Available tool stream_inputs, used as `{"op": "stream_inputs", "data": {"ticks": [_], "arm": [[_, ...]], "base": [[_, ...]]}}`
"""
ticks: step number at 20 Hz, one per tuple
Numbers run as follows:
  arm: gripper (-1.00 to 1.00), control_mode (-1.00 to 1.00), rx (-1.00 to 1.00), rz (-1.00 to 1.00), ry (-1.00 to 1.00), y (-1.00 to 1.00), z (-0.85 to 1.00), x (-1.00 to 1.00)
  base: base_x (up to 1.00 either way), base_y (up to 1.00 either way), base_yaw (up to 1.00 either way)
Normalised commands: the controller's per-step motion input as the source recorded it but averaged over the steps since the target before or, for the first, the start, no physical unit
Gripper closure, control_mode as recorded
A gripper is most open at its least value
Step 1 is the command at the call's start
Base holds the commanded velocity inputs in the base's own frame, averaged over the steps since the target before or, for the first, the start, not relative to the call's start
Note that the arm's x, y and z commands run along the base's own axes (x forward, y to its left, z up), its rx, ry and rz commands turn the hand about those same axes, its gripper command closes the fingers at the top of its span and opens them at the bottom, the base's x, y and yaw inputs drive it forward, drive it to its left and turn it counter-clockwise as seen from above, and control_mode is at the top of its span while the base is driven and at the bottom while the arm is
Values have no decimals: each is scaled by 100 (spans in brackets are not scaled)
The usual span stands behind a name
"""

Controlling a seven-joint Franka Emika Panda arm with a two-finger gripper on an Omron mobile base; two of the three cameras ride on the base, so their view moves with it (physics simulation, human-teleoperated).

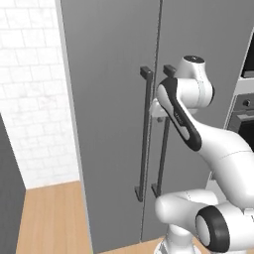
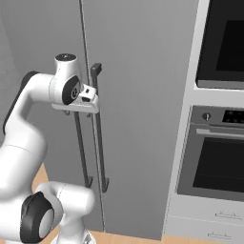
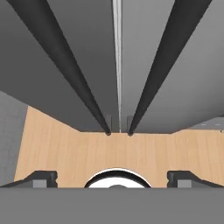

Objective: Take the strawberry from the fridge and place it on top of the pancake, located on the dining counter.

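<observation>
The fridge (image 1: 109,99) (image 2: 143,119) is a tall grey cabinet with both doors shut. Two dark bar handles run down beside the centre seam, the left handle (image 1: 145,134) (image 3: 65,65) and the right handle (image 1: 161,154) (image 3: 162,65). My gripper (image 2: 78,114) (image 3: 113,177) hangs close in front of the handles near their upper ends, pointing down along the doors. It is open with nothing between its fingertips (image 3: 41,177). The strawberry, the pancake and the dining counter are out of view.
A built-in oven stack (image 2: 224,157) (image 1: 243,109) with white drawers (image 2: 209,224) below stands right of the fridge. A white brick wall (image 1: 30,99) and a dark panel (image 1: 7,173) lie to the left. Light wood floor (image 1: 49,218) runs along the fridge's foot.
</observation>
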Motion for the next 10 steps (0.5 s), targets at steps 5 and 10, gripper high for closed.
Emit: {"op": "stream_inputs", "data": {"ticks": [5, 10], "arm": [[-100, 100, 0, 0, 0, 0, 0, 0], [-100, -100, 0, 0, 0, 0, 0, 0]], "base": [[-53, -17, -3], [-10, -2, 0]]}}
